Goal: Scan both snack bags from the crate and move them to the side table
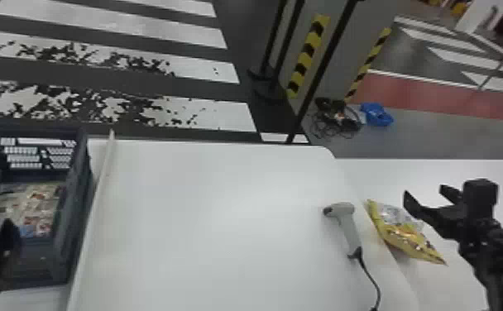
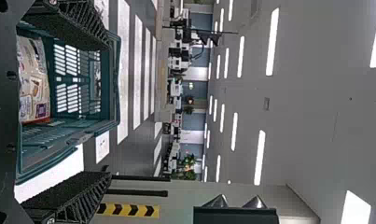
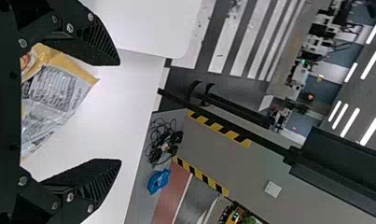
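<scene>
White stripes, partly worn away, cross the dark floor (image 1: 242,25) beyond the tables. At my far left is the blue-grey crate (image 1: 75,186), open-topped, with slotted walls. Inside, down on its bottom, lies a pale printed snack bag (image 1: 27,206) with small reddish and blue patches. My left gripper (image 1: 6,235) is over the near part of the crate; from its wrist camera I see the two fingers spread wide with nothing between them, and the bag in the crate farther off.

Just right of the crate, a thin pale rail (image 1: 104,169) runs along the main white table (image 1: 221,215). Toward that table's right edge rests a grey handheld scanner (image 1: 348,227), head away from me, its black cable (image 1: 374,281) trailing toward me. Behind, a grey pillar (image 1: 348,62) wears yellow-and-black strips, with a tangle of black cords (image 1: 337,118) and a blue item (image 1: 377,115) on the floor by its foot.

Right of the scanner, the yellow-and-silver snack bag (image 1: 408,238) lies on the side table (image 1: 387,178), beside the main table's edge. My right gripper (image 1: 425,193) is above the side table near that bag, fingers well apart, gripping nothing.
</scene>
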You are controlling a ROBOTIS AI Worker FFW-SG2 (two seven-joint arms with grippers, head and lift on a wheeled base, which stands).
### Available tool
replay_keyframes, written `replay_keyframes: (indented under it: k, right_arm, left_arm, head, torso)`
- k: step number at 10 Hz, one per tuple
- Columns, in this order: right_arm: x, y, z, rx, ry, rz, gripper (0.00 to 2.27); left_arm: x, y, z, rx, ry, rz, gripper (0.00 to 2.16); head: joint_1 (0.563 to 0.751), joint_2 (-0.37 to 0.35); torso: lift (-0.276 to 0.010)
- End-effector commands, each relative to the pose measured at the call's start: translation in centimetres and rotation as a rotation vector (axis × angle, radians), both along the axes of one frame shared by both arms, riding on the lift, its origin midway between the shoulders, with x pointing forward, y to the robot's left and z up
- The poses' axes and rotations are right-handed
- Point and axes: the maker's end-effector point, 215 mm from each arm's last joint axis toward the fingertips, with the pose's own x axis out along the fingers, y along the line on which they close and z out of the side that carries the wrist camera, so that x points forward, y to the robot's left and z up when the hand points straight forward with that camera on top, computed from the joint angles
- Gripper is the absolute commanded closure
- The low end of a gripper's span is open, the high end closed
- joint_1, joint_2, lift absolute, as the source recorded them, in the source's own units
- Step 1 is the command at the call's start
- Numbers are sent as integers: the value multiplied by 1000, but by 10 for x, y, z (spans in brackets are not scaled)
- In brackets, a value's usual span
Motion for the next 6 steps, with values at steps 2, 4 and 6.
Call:
replay_keyframes:
  k: [2,4,6]
  right_arm:
    - [-7,83,26,228,-138,33,117]
    - [-16,159,31,319,-201,99,117]
    - [-23,218,35,385,-280,150,117]
  left_arm:
    - [-3,-6,5,2,-2,-7,33]
    - [-5,-7,10,2,-9,-8,33]
    - [-6,-8,11,0,-8,-7,33]
  head:
    - [695,-350]
    - [695,-350]
    - [695,-350]
  torso:
    - [-95]
    - [-95]
    - [-95]
